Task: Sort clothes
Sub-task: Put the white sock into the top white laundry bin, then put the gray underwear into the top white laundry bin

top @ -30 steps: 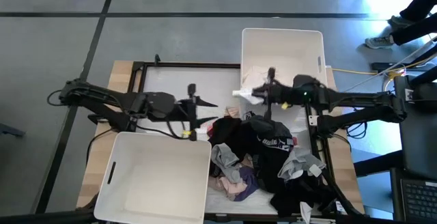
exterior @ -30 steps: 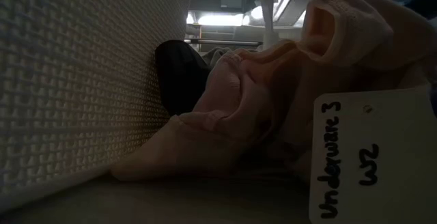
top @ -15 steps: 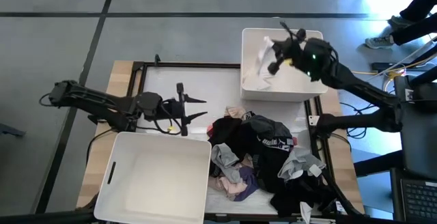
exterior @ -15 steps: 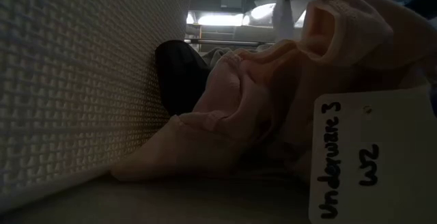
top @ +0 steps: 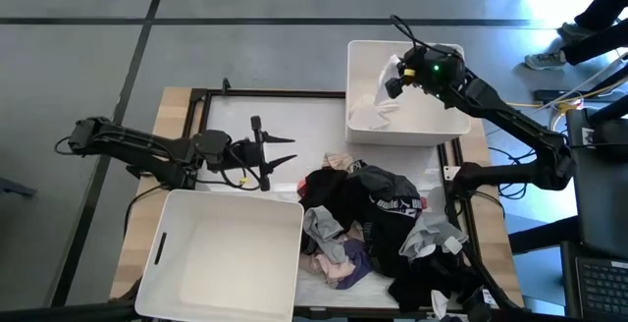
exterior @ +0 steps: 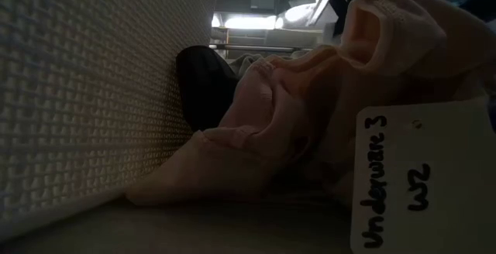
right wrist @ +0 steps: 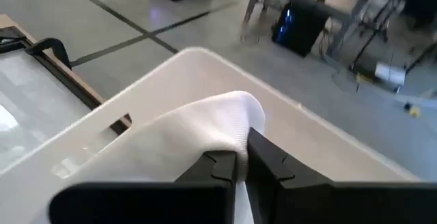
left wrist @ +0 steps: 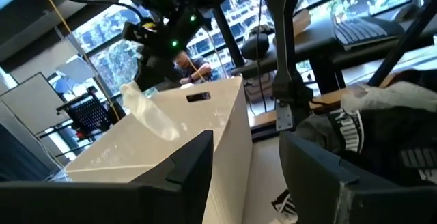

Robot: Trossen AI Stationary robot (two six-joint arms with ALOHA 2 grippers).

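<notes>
My right gripper (top: 394, 75) is shut on a white garment (top: 378, 101) above the far white bin (top: 442, 126); the cloth hangs down into the bin. It also shows in the right wrist view (right wrist: 205, 125) and the left wrist view (left wrist: 147, 111). My left gripper (top: 282, 152) is open and empty over the white mat, left of the clothes pile (top: 383, 224). The pile of black, grey, pink and purple pieces lies on the mat's right half. In the low view, a pink garment (exterior: 302, 122) lies against the near bin's wall (exterior: 93, 91). My right gripper pinches a rounded fold of the white garment (right wrist: 229, 125) between its two fingers (right wrist: 273, 162). The fingers slant down from the table's right side. The cloth hangs slack below them, with its lower part (top: 371, 116) inside the far bin.
A second white bin (top: 221, 258) stands at the table's near left corner. A white tag with handwriting (exterior: 422, 176) stands in front of the low camera. A person's legs (top: 589, 18) show beyond the table at the far right. There is bare mat (top: 294, 116) between my left gripper and the far bin.
My right gripper has gone from above the pile's far edge toward the table's far edge with the white garment, which now hangs over and into the far bin. My left gripper has drawn back a little toward the table's left edge, still open.
</notes>
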